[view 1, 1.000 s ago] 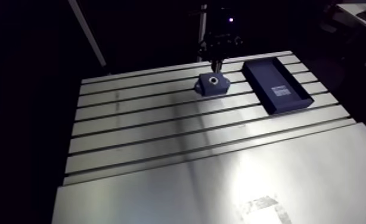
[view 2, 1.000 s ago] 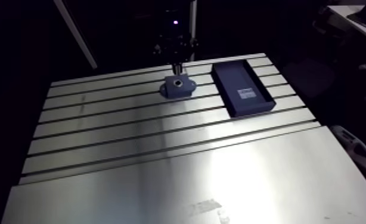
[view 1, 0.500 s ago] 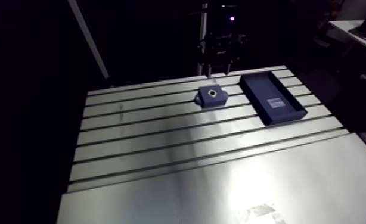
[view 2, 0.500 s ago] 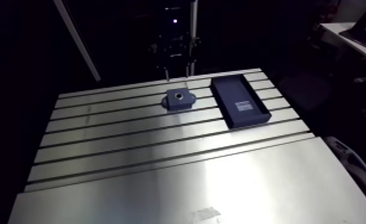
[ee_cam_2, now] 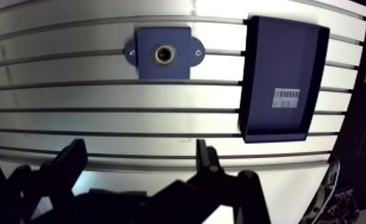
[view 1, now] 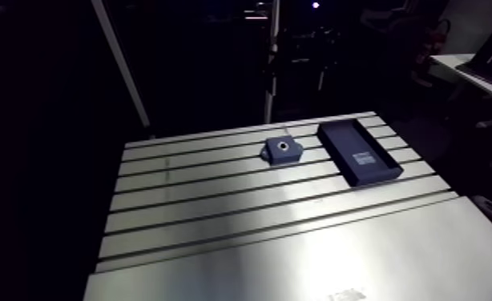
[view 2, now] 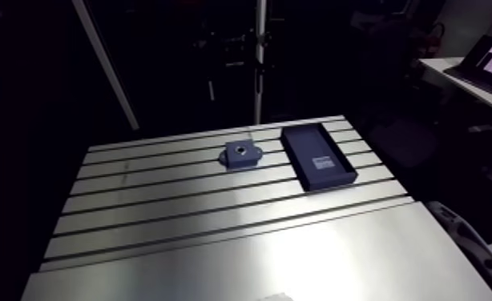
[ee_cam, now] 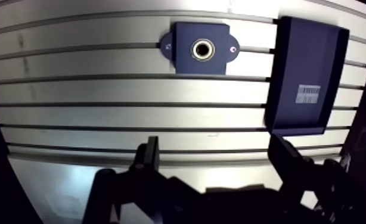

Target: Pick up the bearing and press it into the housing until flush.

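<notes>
The dark blue housing [ee_cam: 188,36] lies flat on the slotted table [ee_cam: 102,89], ahead of my gripper. A metallic bearing ring [ee_cam: 202,49] sits in its round bore and looks level with the top face. My gripper [ee_cam: 215,146] hangs well above the table, open, with nothing between its two black fingers [ee_cam: 151,149]. In the arm view the housing [view 1: 284,150] rests near the table's far edge, and the gripper is only a dim shape above and behind it.
A dark blue shallow tray [ee_cam: 307,53] with a small white label lies beside the housing, on its right in the arm view [view 1: 357,152]. It holds nothing. The smooth plate [view 1: 297,256] takes up the near part of the table.
Earlier the gripper stood shut with its tips down on the housing's bore. Since then it has opened and lifted clear. The arm camera has risen and shifted with it.
</notes>
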`<state>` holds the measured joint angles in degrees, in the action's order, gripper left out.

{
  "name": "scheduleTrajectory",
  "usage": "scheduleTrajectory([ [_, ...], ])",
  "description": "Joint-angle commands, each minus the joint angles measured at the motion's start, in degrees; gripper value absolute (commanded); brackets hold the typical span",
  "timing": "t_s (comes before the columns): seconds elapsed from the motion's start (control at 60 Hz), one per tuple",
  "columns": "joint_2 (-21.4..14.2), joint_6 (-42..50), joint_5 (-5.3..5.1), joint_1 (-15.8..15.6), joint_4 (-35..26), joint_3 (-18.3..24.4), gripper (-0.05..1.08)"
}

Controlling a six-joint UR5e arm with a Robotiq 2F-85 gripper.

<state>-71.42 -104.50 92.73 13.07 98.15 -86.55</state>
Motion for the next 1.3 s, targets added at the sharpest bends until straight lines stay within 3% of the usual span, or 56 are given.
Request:
scheduleTrajectory([
  [0.017, -2.06, 1.88, -0.13, -0.21, -3.28, 1.33, 0.0],
  [0.433, -3.74, 2.67, 0.22, -0.93, -1.95, 2.92, 0.0],
  [0.567, -6.12, 3.61, -0.21, -1.03, -2.11, 2.35, 0.0],
  [0.65, -8.3, 3.89, -1.02, -1.36, -2.37, 1.97, 0.0],
  [0.7, -9.39, 4.16, -2.22, -1.38, -2.55, 1.79, 0.0],
  [0.767, -10.52, 4.17, -2.75, -1.38, -3.36, 1.94, 0.0],
  [1.3, -14.84, 4.17, -2.51, -1.47, -6.17, -0.41, 0.0],
])
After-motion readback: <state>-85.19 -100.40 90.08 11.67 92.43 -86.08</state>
